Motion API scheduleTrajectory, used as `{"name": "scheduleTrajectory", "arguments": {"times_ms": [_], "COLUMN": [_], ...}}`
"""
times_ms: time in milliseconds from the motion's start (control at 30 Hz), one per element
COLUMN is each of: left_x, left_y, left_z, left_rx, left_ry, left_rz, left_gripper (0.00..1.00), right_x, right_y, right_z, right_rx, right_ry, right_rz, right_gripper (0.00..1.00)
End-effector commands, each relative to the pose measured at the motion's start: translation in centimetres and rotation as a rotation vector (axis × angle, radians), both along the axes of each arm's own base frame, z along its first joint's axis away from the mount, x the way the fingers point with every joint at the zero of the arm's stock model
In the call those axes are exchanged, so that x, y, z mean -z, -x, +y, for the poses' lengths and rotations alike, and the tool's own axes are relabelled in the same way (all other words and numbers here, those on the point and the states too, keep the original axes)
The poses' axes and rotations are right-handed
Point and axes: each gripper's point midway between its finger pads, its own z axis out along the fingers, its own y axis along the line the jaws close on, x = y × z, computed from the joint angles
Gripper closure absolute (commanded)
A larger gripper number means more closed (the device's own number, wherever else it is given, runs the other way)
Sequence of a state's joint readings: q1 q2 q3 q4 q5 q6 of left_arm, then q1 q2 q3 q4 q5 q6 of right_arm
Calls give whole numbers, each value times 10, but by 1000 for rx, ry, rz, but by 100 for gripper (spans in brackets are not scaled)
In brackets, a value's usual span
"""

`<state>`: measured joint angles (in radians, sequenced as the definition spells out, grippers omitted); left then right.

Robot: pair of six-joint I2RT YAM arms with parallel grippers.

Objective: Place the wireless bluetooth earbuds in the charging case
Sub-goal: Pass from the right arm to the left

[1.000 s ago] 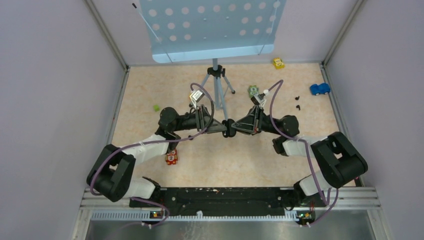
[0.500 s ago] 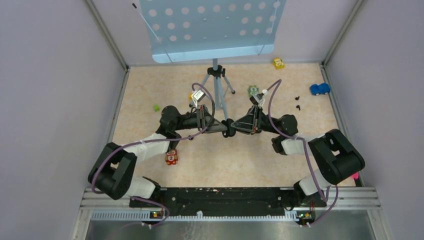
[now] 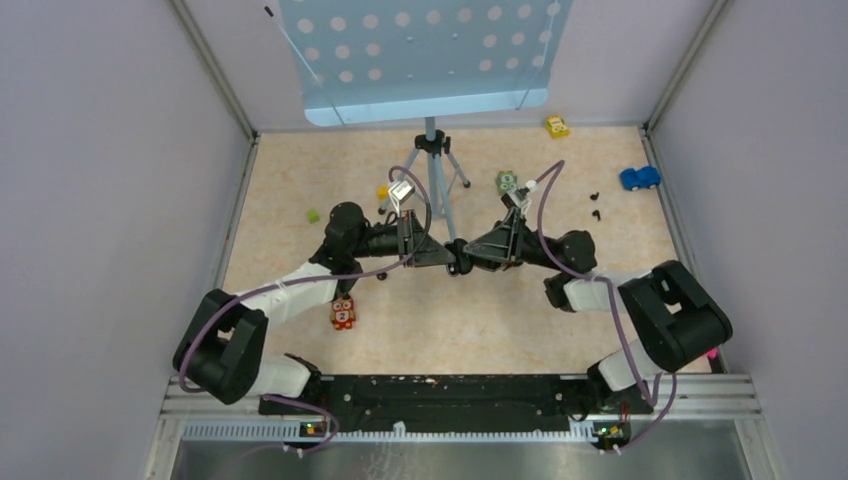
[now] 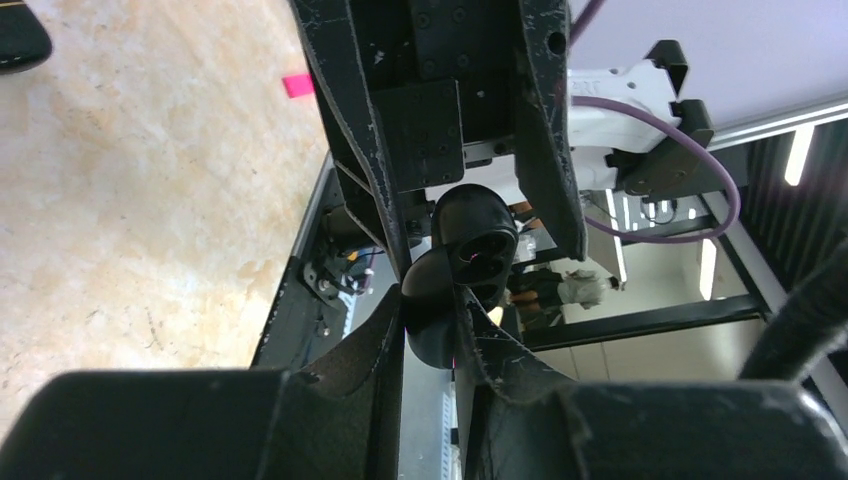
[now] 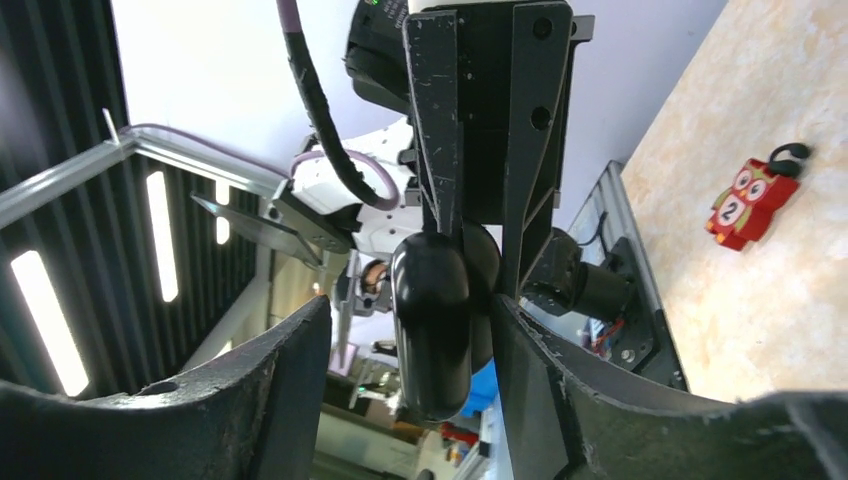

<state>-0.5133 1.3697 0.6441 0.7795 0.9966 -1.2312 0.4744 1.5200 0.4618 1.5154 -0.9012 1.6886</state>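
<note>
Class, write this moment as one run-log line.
left gripper: shut on open charging case; right gripper: open around it; earbuds: on table

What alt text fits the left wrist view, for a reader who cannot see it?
The left gripper pinches the lower half of the open black charging case, whose two round wells face the camera. The right gripper reaches in from the opposite side, its fingers apart around the case; beige table lies to the left.
</note>
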Motion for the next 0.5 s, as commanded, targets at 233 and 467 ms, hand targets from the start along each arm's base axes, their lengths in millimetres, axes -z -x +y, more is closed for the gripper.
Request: {"name": "scheduleTrajectory", "arguments": {"times_ms": [233,467], "left_x": [-10,-7], "left_y": [2,-4], "left_z": [4,5], "left_rx": [-24,-47], "left_ry": [-88,-176], "left_rz": [-68,-57], "left_gripper": [98,98], "right_x": [20,18], "right_y": [-5,-11], "right_z": [-17,-35], "right_rx": [242,417], "right_ry": [332,599], "right_rz": [-174,-218], "right_gripper": [34,33]}}
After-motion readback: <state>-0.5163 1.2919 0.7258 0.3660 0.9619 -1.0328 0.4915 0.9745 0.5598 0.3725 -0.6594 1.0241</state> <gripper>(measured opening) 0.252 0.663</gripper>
